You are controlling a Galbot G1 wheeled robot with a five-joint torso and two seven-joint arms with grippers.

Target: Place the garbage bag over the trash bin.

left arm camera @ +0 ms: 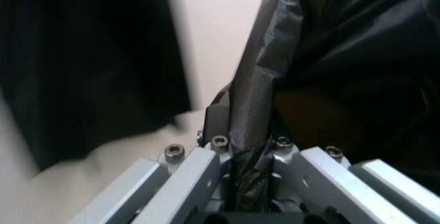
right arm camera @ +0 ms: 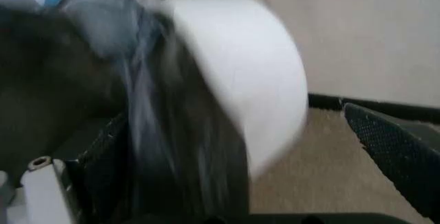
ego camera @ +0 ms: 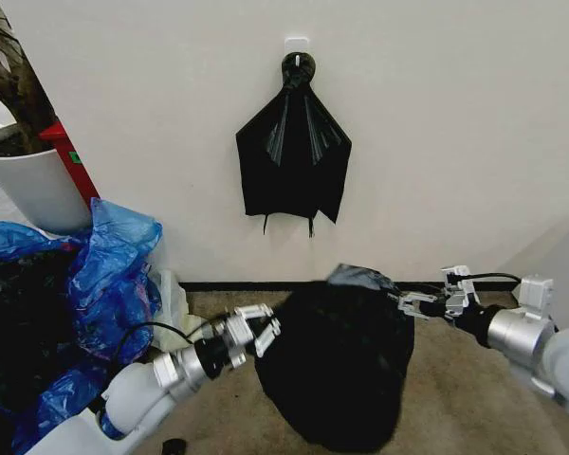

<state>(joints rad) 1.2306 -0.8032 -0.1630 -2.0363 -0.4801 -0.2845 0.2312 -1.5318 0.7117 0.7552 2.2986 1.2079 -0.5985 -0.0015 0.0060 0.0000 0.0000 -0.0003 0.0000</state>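
Low in the head view's centre, the bag [ego camera: 337,365] hangs between 2 hands above the beige floor [ego camera: 474,398]. From the lower left of the frame the left arm reaches up and to the right, its left hand [ego camera: 266,334] meeting the bag's left edge. The left wrist view shows a fold of the black film [left arm camera: 251,126] running down between that hand's fingers [left arm camera: 216,116], which are closed tight on it. From the right edge the right arm stretches almost level toward the centre, and the right hand [ego camera: 410,303] meets the bag's upper right corner. The right wrist view shows dark film at one finger [right arm camera: 96,157] while the other finger [right arm camera: 399,152] stands clear of it, so this hand does not grip. That view also shows the bin [right arm camera: 240,74], a white rounded wall close against the bag. On the wall above, a black bundle [ego camera: 294,152] hangs from a hook.
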